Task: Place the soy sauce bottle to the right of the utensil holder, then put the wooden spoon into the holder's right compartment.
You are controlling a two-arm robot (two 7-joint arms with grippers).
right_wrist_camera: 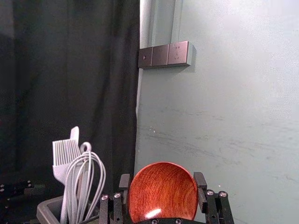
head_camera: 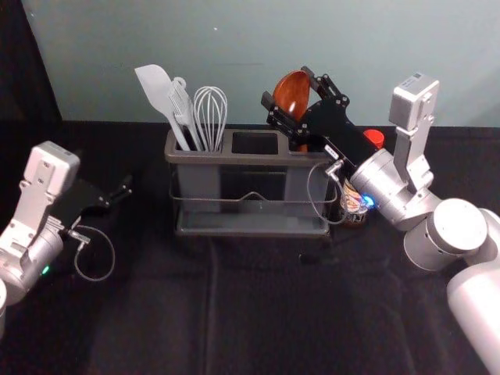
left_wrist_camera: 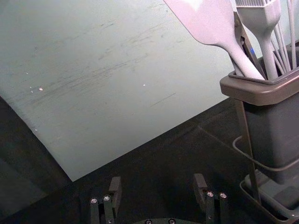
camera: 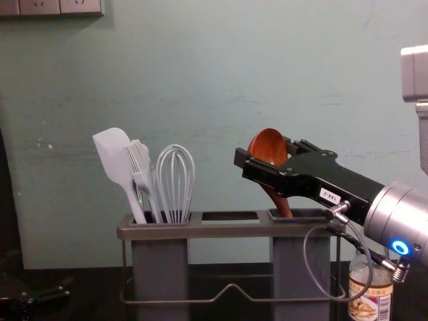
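Note:
My right gripper (head_camera: pixel 287 86) holds the round bowl of the wooden spoon (head_camera: pixel 293 94) above the utensil holder (head_camera: pixel 251 232). In the right wrist view, the right gripper (right_wrist_camera: pixel 162 184) has a finger against each side of the reddish bowl (right_wrist_camera: pixel 162 193). The chest view shows the spoon's handle (camera: pixel 279 202) slanting down into the right compartment (camera: pixel 301 261). The soy sauce bottle (camera: pixel 372 294), red-capped in the head view, stands right of the holder, partly hidden by the right arm. My left gripper (head_camera: pixel 119 194) is left of the holder; in its wrist view, the left gripper (left_wrist_camera: pixel 157 184) is open and empty.
A white spatula (camera: pixel 115 160), a brush (camera: pixel 142 174) and a whisk (camera: pixel 175 184) stand in the holder's left compartment. Behind the dark-covered table (head_camera: pixel 258 312) rises a pale wall. A wire rail runs across the holder's front, and a cable loops below the right gripper.

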